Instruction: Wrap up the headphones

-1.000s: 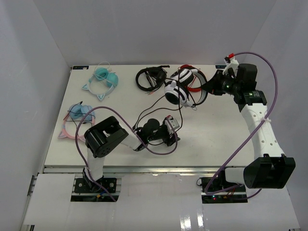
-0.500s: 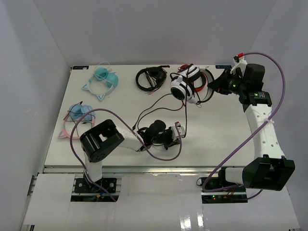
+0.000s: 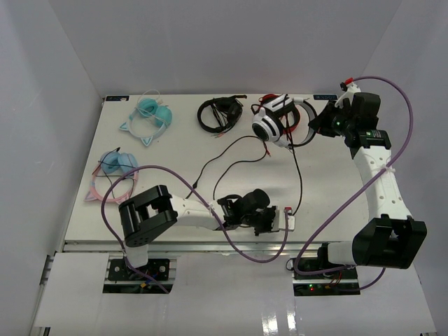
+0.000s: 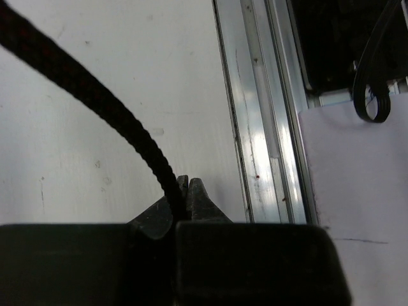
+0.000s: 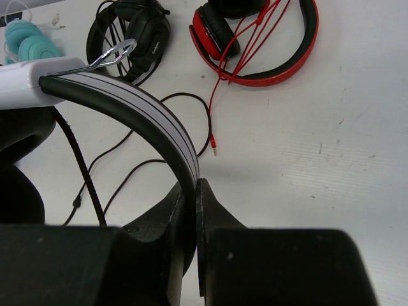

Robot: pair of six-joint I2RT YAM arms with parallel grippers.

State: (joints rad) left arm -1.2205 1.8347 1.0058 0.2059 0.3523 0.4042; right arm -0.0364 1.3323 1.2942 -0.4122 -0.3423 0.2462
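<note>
Two pincers, and both are clamped shut. The left gripper (image 4: 186,191) has its fingertips pressed together on the thin braided cable (image 4: 95,89), low over the table (image 4: 76,159), just beside the metal rail (image 4: 258,127) at the near edge. The right gripper (image 5: 194,191) pinches the pale, striped headband (image 5: 137,105) of the headphones (image 3: 269,126) at the far right of the table. From the top camera, their round white cup sits at far centre and overlaps the red pair (image 3: 302,124). I count five headsets. There is one white, one red, one black pair (image 3: 218,113) and one teal cat-eared pair (image 3: 148,115) along the back. One blue-and-pink set (image 3: 113,171) lies at the left (it reads as a single set, though that is hard to be sure of). The cable runs from the white cup down the right side to the left gripper, and slack black loops lie across mid-table. The red pair's thin red cord (image 5: 213,121) lies near those loops.
</note>
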